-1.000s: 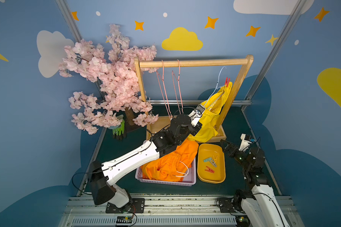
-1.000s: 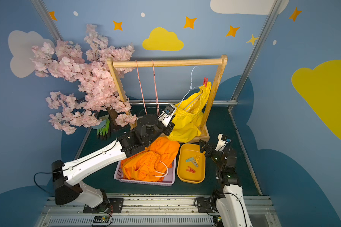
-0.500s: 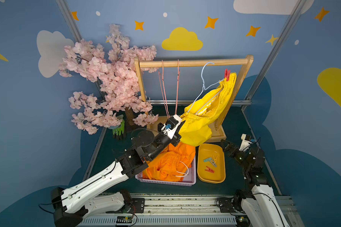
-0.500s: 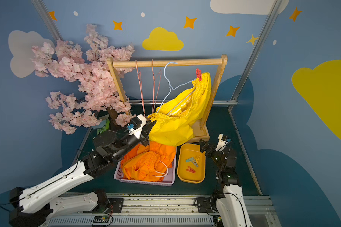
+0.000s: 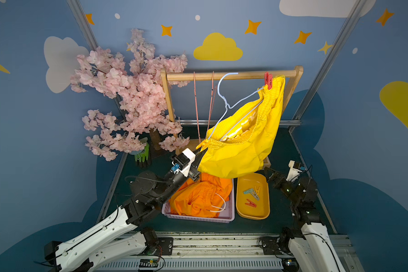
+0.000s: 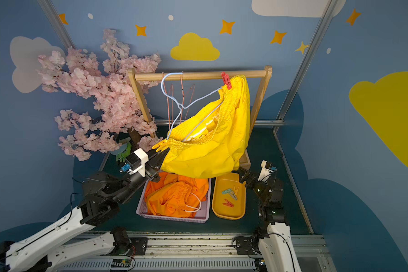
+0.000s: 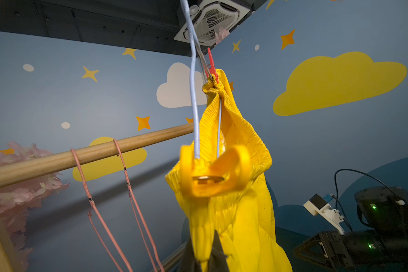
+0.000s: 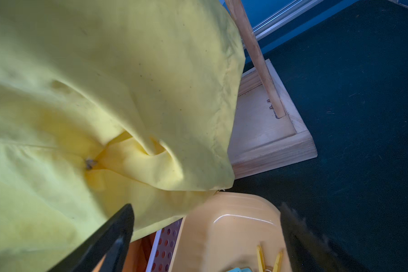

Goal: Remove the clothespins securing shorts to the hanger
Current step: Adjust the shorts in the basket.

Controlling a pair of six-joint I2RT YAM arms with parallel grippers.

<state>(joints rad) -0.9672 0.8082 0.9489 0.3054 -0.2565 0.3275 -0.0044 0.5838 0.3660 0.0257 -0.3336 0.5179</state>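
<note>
Left jaws seemingly pinch yellow shorts (image 5: 240, 150) near yellow clothespin (image 5: 201, 146); right jaws gape.

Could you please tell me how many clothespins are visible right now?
6. A red clothespin and a yellow clothespin pin the yellow shorts to the hanger; a teal peg, yellow peg, grey peg and red peg lie in the tray. Fabric may hide others.

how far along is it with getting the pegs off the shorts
Done: orange shorts lie in the lilac basket, and loose clothespins sit in the yellow tray. In hand: the left gripper is shut on the yellow shorts, which hang slanted on the wire hanger. Left: the red clothespin and the yellow clothespin both clamp their waistband to it. The right gripper is open, empty.
</note>
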